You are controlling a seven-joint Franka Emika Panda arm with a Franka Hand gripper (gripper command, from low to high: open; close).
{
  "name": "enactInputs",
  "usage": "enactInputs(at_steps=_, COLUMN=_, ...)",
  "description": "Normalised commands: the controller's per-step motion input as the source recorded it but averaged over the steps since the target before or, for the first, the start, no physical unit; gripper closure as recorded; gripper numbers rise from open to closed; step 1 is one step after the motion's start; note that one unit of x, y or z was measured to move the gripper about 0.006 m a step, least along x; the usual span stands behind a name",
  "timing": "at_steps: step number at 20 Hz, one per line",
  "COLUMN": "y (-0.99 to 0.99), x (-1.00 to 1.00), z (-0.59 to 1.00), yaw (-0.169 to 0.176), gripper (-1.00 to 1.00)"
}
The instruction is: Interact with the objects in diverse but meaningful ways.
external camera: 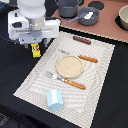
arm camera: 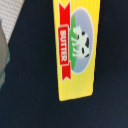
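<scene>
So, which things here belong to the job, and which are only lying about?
For the job:
- yellow butter box, under the gripper
- dark brown sausage
- pale blue block

Only lying about:
- tan plate
- fork
- knife
- striped placemat
- grey pot

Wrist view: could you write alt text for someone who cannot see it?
A yellow rectangular butter box lies on a dark surface, seen close from above. Its label shows a red ribbon reading BUTTER beside a cow on green grass under a pale blue sky. A striped pale placemat corner shows at one edge.
</scene>
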Motion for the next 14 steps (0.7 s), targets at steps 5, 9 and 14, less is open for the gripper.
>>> enactInputs(at_steps=5, y=0.00, x=-0.51, z=-0.33, yaw=0.000, gripper=-1.00)
enactInputs(at_steps=9, y=-0.02, x=-0.35, z=-0.31, yaw=-0.001, gripper=-1.00)
enactInputs(at_steps=14, y=-0.03, x=-0.07, z=-0.23, yaw=-0.035, gripper=-1.00)
